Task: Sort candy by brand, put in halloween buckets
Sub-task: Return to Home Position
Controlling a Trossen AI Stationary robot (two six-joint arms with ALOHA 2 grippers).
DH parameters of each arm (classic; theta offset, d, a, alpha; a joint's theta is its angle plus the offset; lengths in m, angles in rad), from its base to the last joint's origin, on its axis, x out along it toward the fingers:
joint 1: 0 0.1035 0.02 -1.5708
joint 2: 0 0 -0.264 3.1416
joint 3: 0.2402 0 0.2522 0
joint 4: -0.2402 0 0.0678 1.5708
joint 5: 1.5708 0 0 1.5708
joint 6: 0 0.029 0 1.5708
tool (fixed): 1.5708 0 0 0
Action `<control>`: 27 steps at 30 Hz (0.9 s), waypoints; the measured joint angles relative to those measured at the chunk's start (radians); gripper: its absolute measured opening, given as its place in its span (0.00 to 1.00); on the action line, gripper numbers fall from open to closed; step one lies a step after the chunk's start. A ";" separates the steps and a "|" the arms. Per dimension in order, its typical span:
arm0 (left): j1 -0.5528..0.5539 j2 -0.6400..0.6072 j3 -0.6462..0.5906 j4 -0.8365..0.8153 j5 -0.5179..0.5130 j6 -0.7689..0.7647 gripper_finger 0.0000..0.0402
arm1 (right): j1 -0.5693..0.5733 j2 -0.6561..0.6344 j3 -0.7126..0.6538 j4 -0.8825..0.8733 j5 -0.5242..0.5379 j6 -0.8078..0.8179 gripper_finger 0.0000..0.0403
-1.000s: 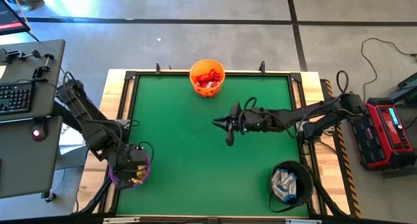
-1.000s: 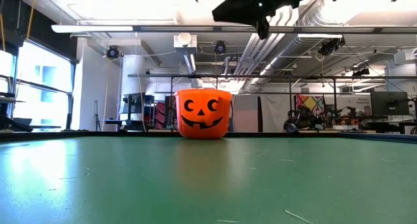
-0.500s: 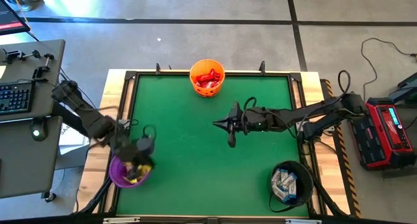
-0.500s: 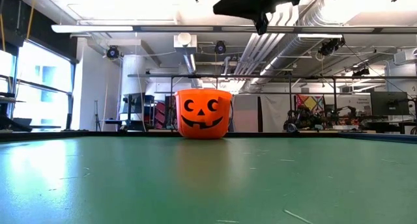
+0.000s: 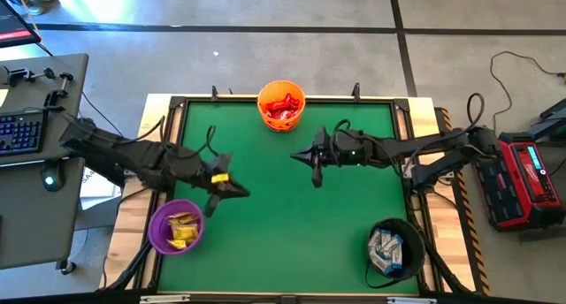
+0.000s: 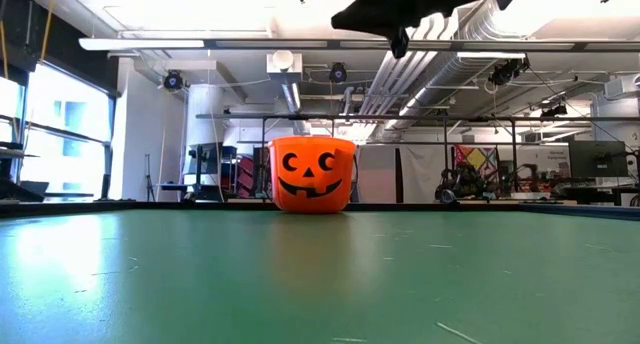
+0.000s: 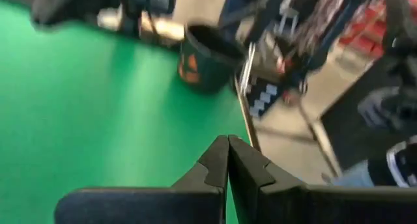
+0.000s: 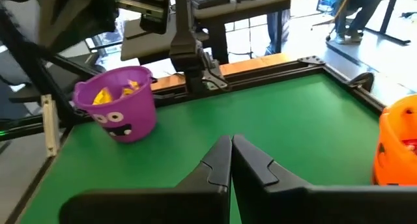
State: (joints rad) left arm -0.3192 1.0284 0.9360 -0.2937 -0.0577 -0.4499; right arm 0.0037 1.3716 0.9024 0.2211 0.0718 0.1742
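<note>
Three halloween buckets stand on the green mat. The orange pumpkin-face bucket (image 5: 281, 105) at the far edge holds red candy (image 5: 283, 102). Near the left corner, the purple bucket (image 5: 175, 226) holds yellow candy (image 5: 182, 231). In the near right corner, the black bucket (image 5: 395, 248) holds white-blue candy (image 5: 386, 247). My left gripper (image 5: 240, 193) hangs shut and empty above the mat, just right of the purple bucket. My right gripper (image 5: 295, 155) is shut and empty too, high over the mat's middle, on the near side of the orange bucket (image 6: 313, 174).
A dark frame on wooden boards (image 5: 424, 118) borders the mat. Beyond the left edge stands a desk with a keyboard (image 5: 19, 132). A red device (image 5: 522, 180) lies on the floor to the right. A person (image 8: 352, 9) shows in the room behind.
My left gripper has risen from over the purple bucket and swung toward the table's right and far edge, out over the open mat. The yellow candy now shows in the purple bucket. My right gripper has drifted slightly toward the far edge.
</note>
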 joint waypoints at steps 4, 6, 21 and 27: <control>0.082 0.001 -0.087 0.193 0.022 0.047 0.00 | -0.007 0.000 0.000 0.004 -0.002 -0.023 0.00; 0.124 0.001 -0.126 0.275 0.024 0.068 0.00 | -0.008 0.000 0.000 0.006 -0.004 -0.026 0.00; 0.427 0.171 -0.240 0.735 0.236 0.170 0.00 | -0.065 -0.027 -0.226 0.360 -0.017 0.030 0.00; 0.483 0.211 -0.240 0.771 0.272 0.231 0.00 | -0.115 -0.180 -0.367 0.354 0.004 0.012 0.00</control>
State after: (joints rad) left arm 0.1637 1.2398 0.6964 0.4776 0.2145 -0.2189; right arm -0.1113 1.1913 0.5356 0.5749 0.0755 0.1864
